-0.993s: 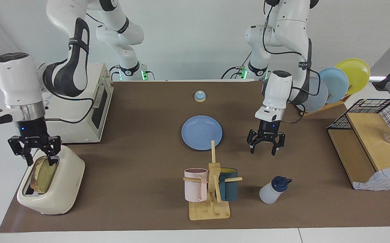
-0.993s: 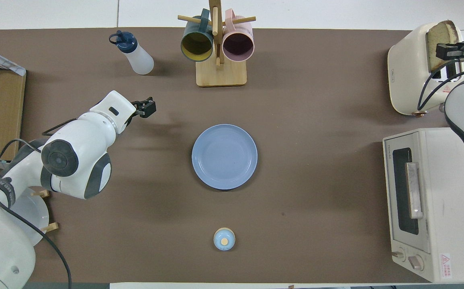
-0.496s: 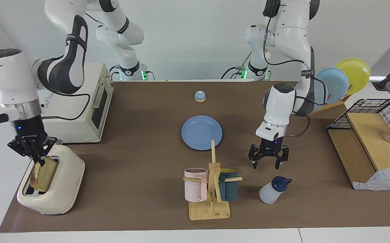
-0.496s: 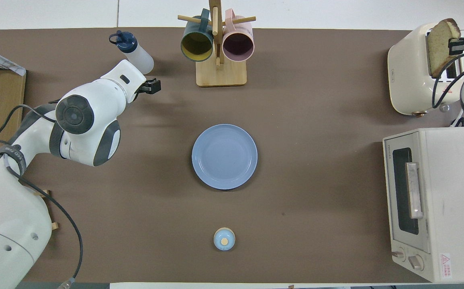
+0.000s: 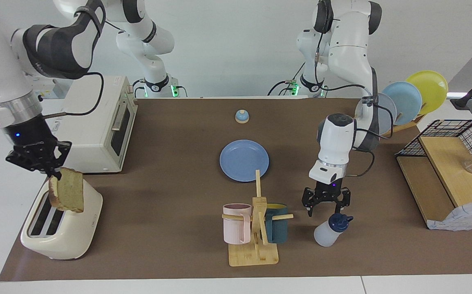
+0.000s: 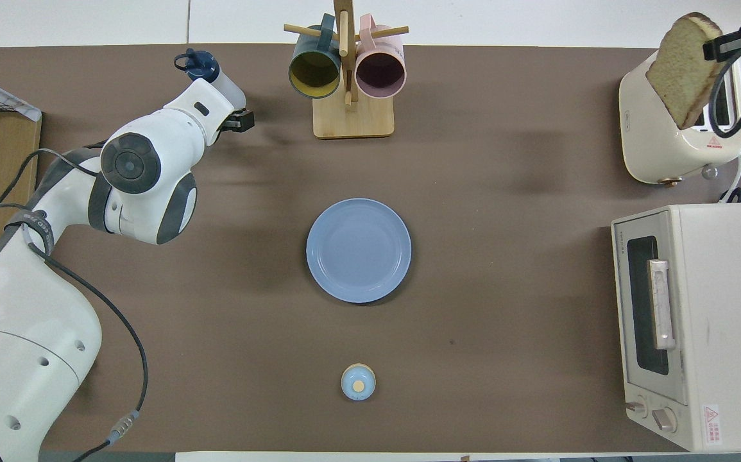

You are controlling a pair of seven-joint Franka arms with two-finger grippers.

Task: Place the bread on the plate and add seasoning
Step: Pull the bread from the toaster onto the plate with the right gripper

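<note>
The smooth round plate (image 5: 244, 160) lies flat at the worktop's middle. The porous, square bread (image 5: 67, 190) hangs on edge over the glossy toaster (image 5: 62, 226), pinched at its top corner by the right gripper (image 5: 52, 173). The left gripper (image 5: 326, 206), fingers spread, hovers beside the translucent seasoning (image 5: 330, 230), which stands cap-up near the edge farthest from the robots.

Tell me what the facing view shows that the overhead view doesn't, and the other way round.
Only the facing view shows the row of plates in the rack and the open left gripper just beside the translucent white seasoning bottle. Only the overhead view looks into the hanging mugs. Both show the right gripper holding the tan bread slice over the cream toaster, and the round blue plate.
</note>
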